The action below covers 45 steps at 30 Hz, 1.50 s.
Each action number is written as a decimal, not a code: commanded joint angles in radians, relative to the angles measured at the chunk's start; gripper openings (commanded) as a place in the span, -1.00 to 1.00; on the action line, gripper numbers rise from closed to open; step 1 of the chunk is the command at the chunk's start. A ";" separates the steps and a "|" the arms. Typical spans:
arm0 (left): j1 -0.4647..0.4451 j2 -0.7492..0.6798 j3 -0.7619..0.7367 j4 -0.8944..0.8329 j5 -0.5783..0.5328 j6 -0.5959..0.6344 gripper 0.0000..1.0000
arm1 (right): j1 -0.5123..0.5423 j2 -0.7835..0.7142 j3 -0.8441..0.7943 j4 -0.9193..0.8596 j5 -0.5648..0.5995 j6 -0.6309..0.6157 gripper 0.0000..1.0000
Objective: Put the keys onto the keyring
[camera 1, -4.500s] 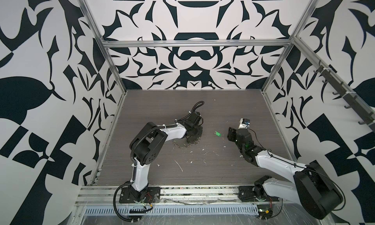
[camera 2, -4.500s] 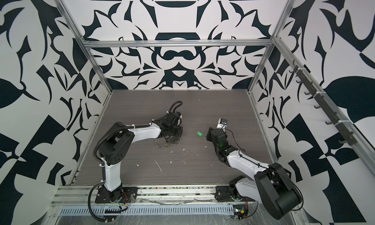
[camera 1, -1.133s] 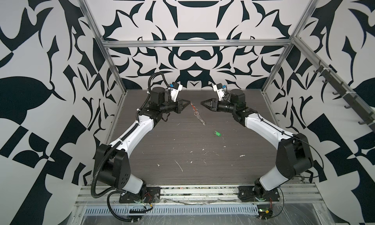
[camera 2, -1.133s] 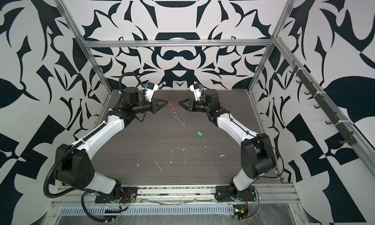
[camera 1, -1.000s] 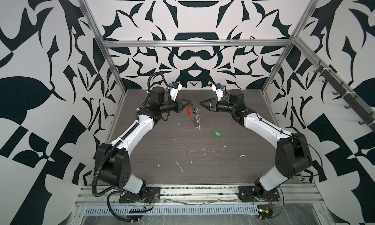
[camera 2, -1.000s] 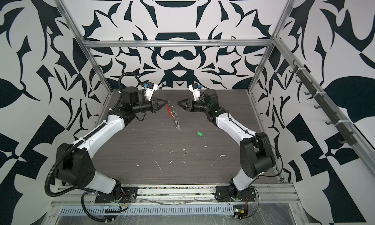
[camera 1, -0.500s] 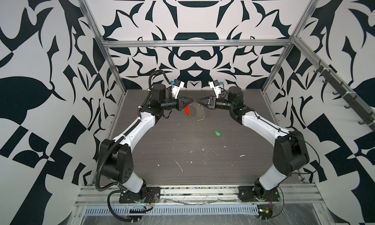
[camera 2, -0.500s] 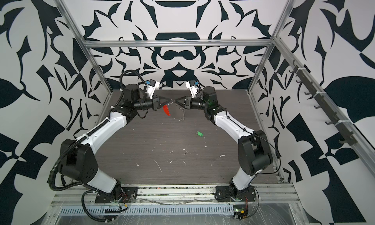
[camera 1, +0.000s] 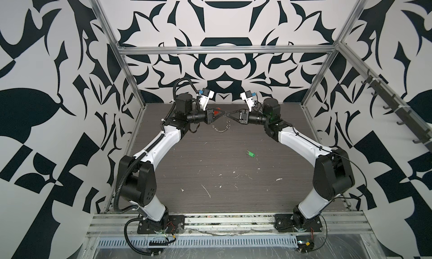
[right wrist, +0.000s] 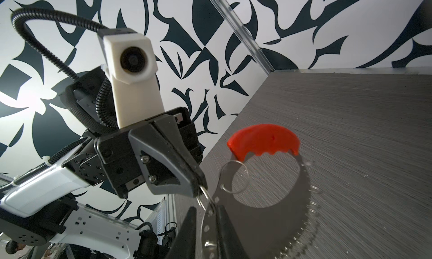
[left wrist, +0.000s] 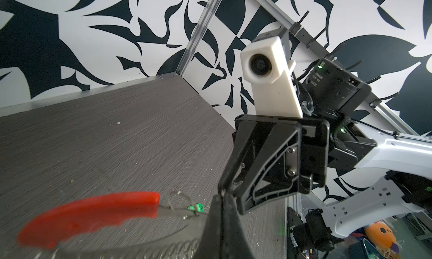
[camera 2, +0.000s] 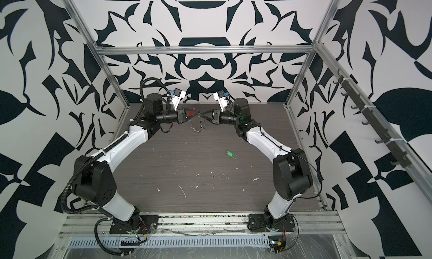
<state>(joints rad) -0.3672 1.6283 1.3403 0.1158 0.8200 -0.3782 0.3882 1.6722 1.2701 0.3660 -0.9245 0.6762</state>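
The left gripper is pressed shut, its tips pinching a small silver ring strung on the keyring. The right gripper meets it tip to tip, with its fingers slightly apart on either side of the keyring's flat metal band. Whether they press on the band cannot be told. Both grippers are raised high over the middle of the table, well short of the back wall, with the keyring's rings sagging just beneath the tips. Toward the arm bases the tabletop stretches wide, dotted with pale scraps. The keys — a single green tag — lie flat there, well apart from both grippers, below them and on the right gripper's side. Both top views show the meeting tips, the hanging rings and the tag on the table, but not the pinch itself. The right wrist view alone shows the ring caught in the left tips and the red-orange segment arching beyond them. The left wrist view shows that segment blurred and close, with the green tag small behind it.
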 commanded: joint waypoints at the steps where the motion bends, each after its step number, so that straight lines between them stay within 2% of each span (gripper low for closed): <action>1: 0.001 0.010 0.037 0.037 0.037 -0.017 -1.00 | 0.005 -0.010 0.039 0.063 -0.033 0.009 -0.65; 24: 0.001 0.008 0.050 0.027 0.056 -0.033 -1.00 | 0.029 0.037 0.087 0.114 -0.044 0.057 -0.57; 31: 0.001 0.008 0.049 0.024 0.058 -0.033 -1.00 | 0.029 0.029 0.074 0.128 -0.036 0.060 -0.83; 33: 0.001 0.008 0.047 0.022 0.059 -0.034 -1.00 | 0.030 0.027 0.071 0.139 -0.037 0.067 -1.00; 37: 0.001 0.004 0.044 0.021 0.052 -0.040 -1.00 | 0.031 0.022 0.059 0.178 -0.030 0.086 -1.00; 39: 0.007 -0.008 0.033 0.031 0.029 -0.059 -0.85 | 0.030 0.016 0.049 0.194 -0.008 0.084 -1.00; 41: 0.025 -0.031 -0.012 0.093 -0.024 -0.133 -0.66 | 0.030 0.001 0.020 0.230 0.043 0.079 -1.00; 45: 0.070 -0.077 -0.140 0.278 -0.073 -0.285 -0.55 | 0.030 -0.029 -0.040 0.338 0.148 0.079 -1.00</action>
<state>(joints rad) -0.3271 1.5978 1.2625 0.2447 0.7895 -0.5400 0.4133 1.7130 1.2453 0.5446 -0.8589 0.7547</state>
